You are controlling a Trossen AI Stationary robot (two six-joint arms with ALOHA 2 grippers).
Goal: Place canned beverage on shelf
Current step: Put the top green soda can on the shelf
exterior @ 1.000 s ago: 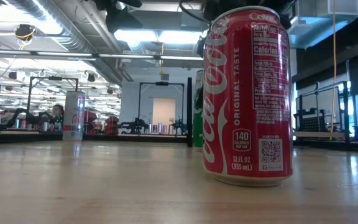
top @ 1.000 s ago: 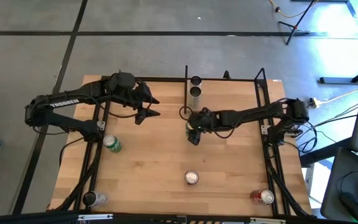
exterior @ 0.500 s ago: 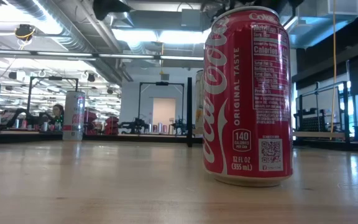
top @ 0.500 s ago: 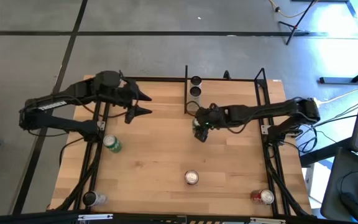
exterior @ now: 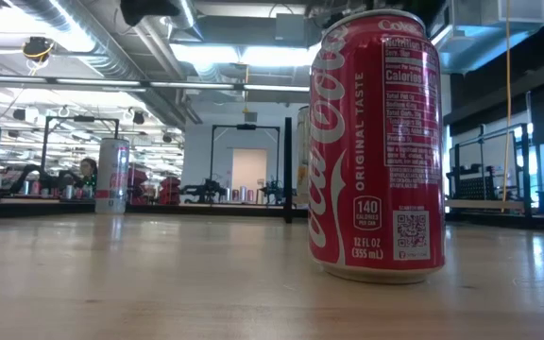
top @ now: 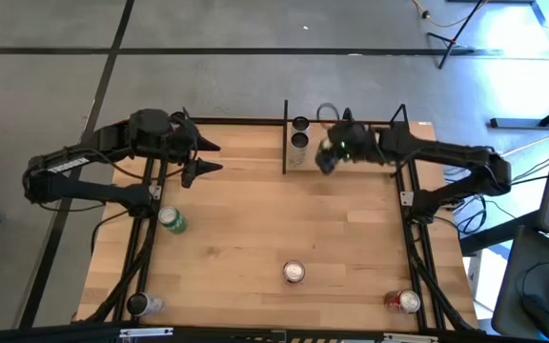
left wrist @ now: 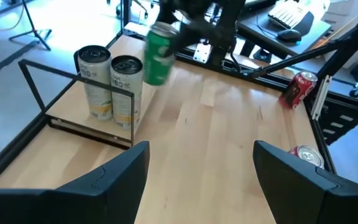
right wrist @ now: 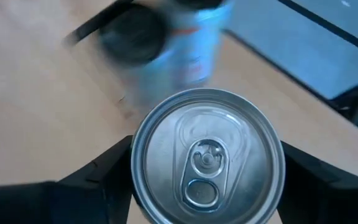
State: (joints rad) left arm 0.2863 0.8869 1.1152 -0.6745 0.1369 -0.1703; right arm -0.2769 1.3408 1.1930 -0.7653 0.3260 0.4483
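My right gripper (top: 330, 152) is shut on a green can (left wrist: 160, 53), above the shelf (top: 353, 172) at the table's far side. The can's silver top (right wrist: 207, 163) fills the right wrist view. The shelf is a small wood board (left wrist: 79, 118) framed by black bars. Two pale cans (top: 299, 133) stand on their bases at its left end, just left of the held can. My left gripper (top: 206, 158) is open and empty over the far left of the table; its fingers show in its own wrist view (left wrist: 201, 168). My right gripper pinches the green can between its two fingers (right wrist: 98, 180), on opposite sides of the can's wall near the top rim (right wrist: 135, 168). The fingers come from above, pointing down. The can hangs nearly upright, lifted clear of the wood (left wrist: 157, 68).
On the tabletop stand a green can (top: 172, 221) at the left, a red cola can (top: 294, 272) near the middle front, which fills the low view (exterior: 376, 142), a red can (top: 406, 301) at the front right and a can (top: 141, 305) at the front left. Black frame bars run along both sides.
My right gripper has lifted the green can off the table's middle and carried it toward the far edge and a little right, to beside the two cans on the shelf. My left gripper has drawn back toward the table's left edge, still open.
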